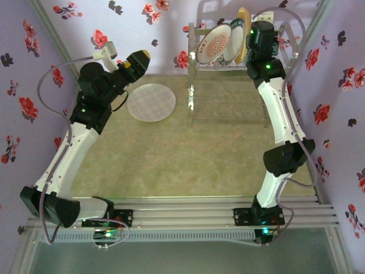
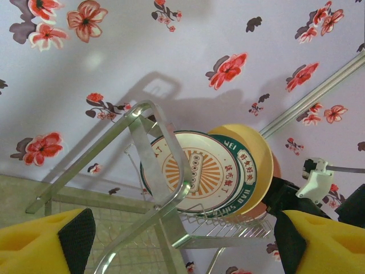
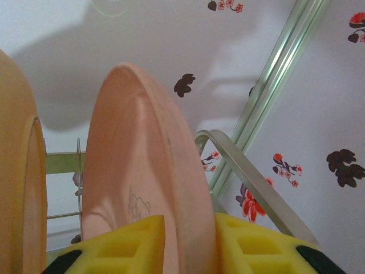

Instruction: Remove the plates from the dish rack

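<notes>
The dish rack stands on tall legs at the back right, with plates upright in it. An orange-radial plate is at the left end, then a teal-rimmed plate and a yellow plate. My right gripper is at the rack's right end. In the right wrist view its yellow pads are on either side of the pink plate's rim, and the right gripper is still closing on it. My left gripper hangs open over the table's back left, with nothing between its fingers.
A cream plate with a fine grid pattern lies flat on the table beside the left gripper. Floral walls close in the back and both sides. The rack's silver handle loop curves just right of the pink plate.
</notes>
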Tool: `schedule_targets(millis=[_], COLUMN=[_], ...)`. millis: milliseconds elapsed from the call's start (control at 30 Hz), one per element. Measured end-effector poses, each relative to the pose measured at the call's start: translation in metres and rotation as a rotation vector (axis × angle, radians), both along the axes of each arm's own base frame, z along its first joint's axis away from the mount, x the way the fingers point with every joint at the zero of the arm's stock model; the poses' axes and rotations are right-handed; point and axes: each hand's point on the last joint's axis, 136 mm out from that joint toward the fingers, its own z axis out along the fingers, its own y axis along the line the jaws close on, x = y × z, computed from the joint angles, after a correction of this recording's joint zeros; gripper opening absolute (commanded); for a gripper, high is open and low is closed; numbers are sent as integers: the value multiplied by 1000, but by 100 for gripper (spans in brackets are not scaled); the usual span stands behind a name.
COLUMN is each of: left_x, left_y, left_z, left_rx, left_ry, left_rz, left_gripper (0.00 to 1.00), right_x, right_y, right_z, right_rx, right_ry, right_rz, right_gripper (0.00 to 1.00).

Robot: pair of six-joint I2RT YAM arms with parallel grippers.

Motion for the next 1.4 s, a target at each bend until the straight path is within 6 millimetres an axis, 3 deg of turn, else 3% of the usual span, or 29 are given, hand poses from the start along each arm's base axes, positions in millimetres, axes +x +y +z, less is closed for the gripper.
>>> schedule_targets(millis=[767, 1400], left_x=[0, -2], left_y=[0, -4], left_z=[0, 5], left_rx=[-6, -26], left_ry=[4, -8], left_rz=[-2, -14], left_gripper=[86, 86], right_x=[-2, -12], right_y=[4, 20], right_z=[10, 51], right_rx=[-130, -241], right_ry=[5, -70], right_rz=[-90, -89], right_gripper=[1, 0])
